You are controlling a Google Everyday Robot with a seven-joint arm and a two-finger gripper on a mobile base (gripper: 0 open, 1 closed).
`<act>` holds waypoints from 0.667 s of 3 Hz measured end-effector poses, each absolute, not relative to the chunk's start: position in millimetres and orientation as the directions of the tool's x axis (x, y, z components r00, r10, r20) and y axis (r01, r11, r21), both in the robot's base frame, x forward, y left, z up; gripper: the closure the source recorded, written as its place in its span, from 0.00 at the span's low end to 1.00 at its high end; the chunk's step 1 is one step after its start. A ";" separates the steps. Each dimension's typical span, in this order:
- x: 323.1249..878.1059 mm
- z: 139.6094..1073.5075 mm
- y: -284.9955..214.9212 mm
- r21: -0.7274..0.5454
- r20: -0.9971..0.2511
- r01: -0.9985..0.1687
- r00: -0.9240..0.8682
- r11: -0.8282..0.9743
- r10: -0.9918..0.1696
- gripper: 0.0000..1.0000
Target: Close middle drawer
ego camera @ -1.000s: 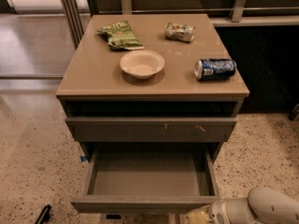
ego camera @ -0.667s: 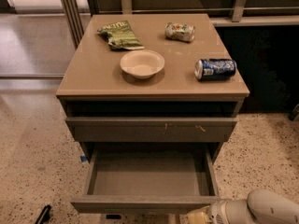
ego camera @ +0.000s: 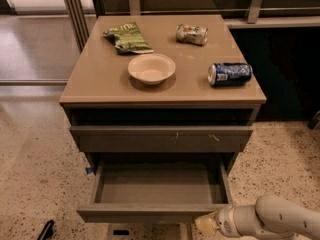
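As middle drawer (crosswise) juts, gripper front-right.

Middle drawer juts out; hand low at its front right; floor open leftward

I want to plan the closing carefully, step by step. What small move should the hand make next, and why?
Probably the hand should press forward against the front panel of the middle drawer and push it inward. The drawer stands pulled far out, with its grey interior fully exposed. The hand sits low at the right part of that front, but a long push seems needed. It already touches the panel.
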State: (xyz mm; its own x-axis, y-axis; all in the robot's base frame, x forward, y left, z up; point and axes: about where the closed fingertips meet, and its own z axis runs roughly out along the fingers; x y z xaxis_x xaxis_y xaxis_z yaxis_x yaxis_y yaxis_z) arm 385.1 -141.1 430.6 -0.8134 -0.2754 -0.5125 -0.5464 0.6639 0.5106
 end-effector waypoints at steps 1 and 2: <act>408.7 430.2 -127.4 0.484 -0.537 -0.579 -0.789 0.656 -0.299 1.00; 407.8 430.2 -127.3 0.484 -0.537 -0.579 -0.789 0.656 -0.299 1.00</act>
State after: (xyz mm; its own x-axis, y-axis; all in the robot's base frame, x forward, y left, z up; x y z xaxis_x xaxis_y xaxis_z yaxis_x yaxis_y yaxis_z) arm 407.8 -127.3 430.2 -0.7887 -0.2993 -0.5371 -0.5788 0.6562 0.4841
